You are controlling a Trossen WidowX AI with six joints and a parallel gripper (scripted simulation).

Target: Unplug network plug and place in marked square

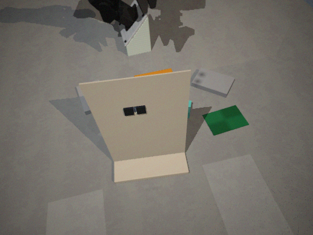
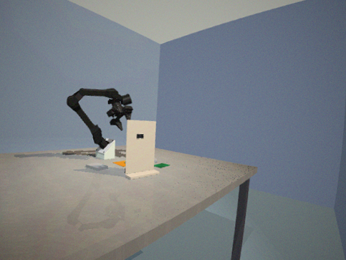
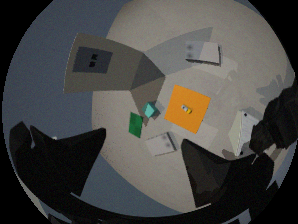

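Tabletop (image 3: 220, 26): plug (image 3: 185, 108) flat on orange sq. (image 3: 188, 110)

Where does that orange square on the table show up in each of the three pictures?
Top: only a thin strip of the orange square peeks over the upright panel's top edge.
Exterior: a small sliver at the panel's lower left, on the table.
Wrist: right of centre, fully visible, with a small object on it.
Shared landmark: the green patch.

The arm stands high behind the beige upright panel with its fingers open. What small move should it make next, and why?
Probably just hold clear, or lift slightly. The black parallel-jaw gripper hangs open and empty above the table, touching nothing, and a small pale piece, likely the plug, lies on the flat orange square.
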